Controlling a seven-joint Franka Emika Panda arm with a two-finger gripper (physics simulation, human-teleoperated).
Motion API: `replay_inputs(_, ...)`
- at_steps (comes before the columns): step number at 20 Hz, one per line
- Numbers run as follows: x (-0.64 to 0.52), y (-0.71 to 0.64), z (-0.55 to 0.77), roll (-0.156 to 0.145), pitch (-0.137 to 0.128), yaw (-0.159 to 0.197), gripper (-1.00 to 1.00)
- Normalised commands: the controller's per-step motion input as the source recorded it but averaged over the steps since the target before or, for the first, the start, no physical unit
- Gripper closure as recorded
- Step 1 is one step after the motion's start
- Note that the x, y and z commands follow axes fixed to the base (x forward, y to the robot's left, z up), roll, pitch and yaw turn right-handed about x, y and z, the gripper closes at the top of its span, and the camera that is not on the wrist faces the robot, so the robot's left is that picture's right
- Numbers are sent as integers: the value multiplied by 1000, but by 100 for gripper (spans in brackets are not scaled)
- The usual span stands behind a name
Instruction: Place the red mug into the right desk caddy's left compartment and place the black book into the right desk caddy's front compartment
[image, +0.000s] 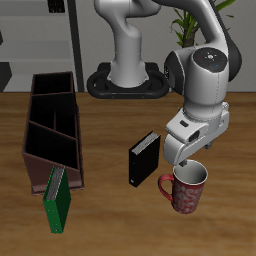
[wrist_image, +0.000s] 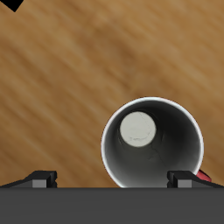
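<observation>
Counter (image: 110, 225) of brown wood grain carries every item under inspection. Franka arm (image: 205, 85), white with dark joints, rises from its base at the back of the counter and bends down toward the front edge.

Right desk caddy (image: 50, 125): long, dark reddish-brown wooden box lying lengthwise from back to front, walled into several sections, one divider slanted. All sections visible in the exterior view appear unoccupied. Green book (image: 57, 200) stands leaning against the caddy's front end, outside its walls.

Black book (image: 144, 158): standing upright on the counter between the caddy and the mug, apart from both, white page edge showing. It sits outside the caddy.

Red mug (image: 187, 190): upright on the counter near the front edge, handle pointing toward the black book, light grey inside visible. It sits well apart from the caddy. In the wrist view the mug (wrist_image: 153, 144) is seen straight down its mouth, with a sliver of red handle past its rim.

Claw (image: 186, 160): positioned directly above the mug's rim, fingers apart. The wrist view shows the two fingertips (wrist_image: 41, 178) spread, with part of the mug's rim lying between them; nothing is held.
</observation>
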Motion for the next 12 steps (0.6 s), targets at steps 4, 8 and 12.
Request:
replay_inputs(4, -42, -15, -222, -24, 54, 65, -100)
replay_inputs(8, 38, -34, -109, -10, 20, 71, -100)
replay_inputs(12, -15, 85, -215, 51, 52, 115, -100)
